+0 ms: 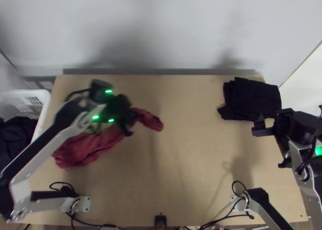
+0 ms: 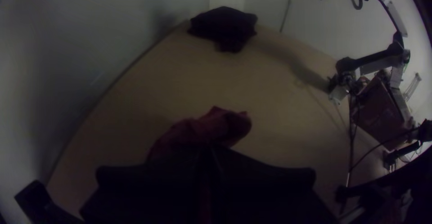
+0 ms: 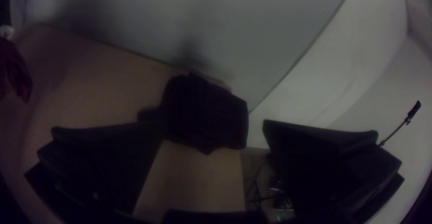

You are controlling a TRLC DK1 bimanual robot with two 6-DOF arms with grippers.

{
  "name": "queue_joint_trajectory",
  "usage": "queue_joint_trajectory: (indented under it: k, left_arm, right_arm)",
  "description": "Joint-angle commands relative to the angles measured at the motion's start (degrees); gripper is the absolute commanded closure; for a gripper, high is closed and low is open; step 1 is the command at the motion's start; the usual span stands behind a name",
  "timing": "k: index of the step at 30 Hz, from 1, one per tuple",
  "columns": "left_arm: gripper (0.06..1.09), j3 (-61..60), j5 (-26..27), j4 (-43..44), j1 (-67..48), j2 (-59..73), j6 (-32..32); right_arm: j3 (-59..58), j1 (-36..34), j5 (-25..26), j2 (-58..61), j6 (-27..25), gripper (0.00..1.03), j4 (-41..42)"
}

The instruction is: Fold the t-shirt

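Observation:
A red t-shirt (image 1: pixel 90 146) lies bunched in a long strip on the table's left side, and its far end pokes out beyond my left gripper (image 1: pixel 129 123). In the left wrist view the left gripper (image 2: pixel 208 154) has its fingers together, with red cloth (image 2: pixel 202 127) right at the tips and a strip of red between them. My right gripper (image 1: pixel 269 147) is at the table's right edge, near a dark folded cloth (image 1: pixel 253 99). The right wrist view has the right gripper (image 3: pixel 211 125) with fingers wide apart, the dark cloth (image 3: pixel 204 114) beyond them.
A white basket (image 1: pixel 45 105) holding dark cloth stands off the table's left edge. Bare wooden table (image 1: pixel 189 149) lies between the red and dark cloths. Cables (image 1: pixel 221 218) run along the near edge, and a wall borders the far edge.

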Motion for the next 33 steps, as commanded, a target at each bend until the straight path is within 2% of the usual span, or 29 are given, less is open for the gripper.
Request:
queue_joint_trajectory:
  k: [1,6,7,8,9,11,12,13,17,19,25,29,33]
  left_arm:
    - [1.05,9.08,-2.50,4.90,-9.03,13.89,-6.04]
    - [1.03,13.56,-5.05,7.19,-14.56,20.75,-7.98]
    - [1.00,14.26,-5.58,7.36,-15.62,21.89,-8.24]
    - [0.91,14.61,-6.55,7.80,-16.67,22.68,-8.33]
    - [0.76,14.70,-6.63,8.15,-17.38,23.21,-8.24]
    - [0.29,14.61,-9.27,9.03,-18.78,24.26,-8.24]
    - [0.16,14.61,-10.76,9.21,-19.31,24.61,-8.15]
    - [0.12,14.61,-11.38,9.47,-19.57,24.97,-8.15]
    - [0.10,14.00,-12.96,9.91,-19.48,24.79,-8.59]
    - [0.10,11.89,-16.65,12.11,-19.13,23.21,-9.65]
    - [0.11,4.07,-16.74,13.07,-13.51,15.83,-9.29]
    - [0.11,-0.42,-16.74,7.10,-7.36,9.32,-7.98]
    - [0.11,-8.77,-16.83,2.97,0.73,0.80,-1.56]
  right_arm:
    - [-2.85,1.20,0.72,-0.70,-0.36,0.04,2.08]
    - [-5.66,1.55,0.63,-0.70,-0.01,0.05,4.37]
    - [-5.57,1.64,0.63,-0.78,0.08,0.05,4.46]
    - [-5.48,1.64,0.55,-1.13,0.43,0.05,4.63]
    - [-5.66,1.64,0.37,-1.49,0.43,0.05,4.98]
    - [-6.63,1.90,0.46,-1.49,0.34,0.05,5.33]
    - [-7.24,1.99,0.46,-1.66,0.43,0.05,5.42]
    - [-7.86,1.99,0.46,-1.93,0.43,0.05,5.51]
    - [-10.05,2.25,0.46,-2.63,1.75,0.05,5.69]
    - [-10.76,2.17,0.46,-2.63,1.92,0.05,5.69]
    - [-11.55,4.19,0.02,-1.93,2.36,0.05,5.60]
    - [-10.93,6.47,-4.46,-1.31,2.28,0.05,4.63]
    - [-10.85,9.90,-9.21,1.33,2.28,0.05,2.87]
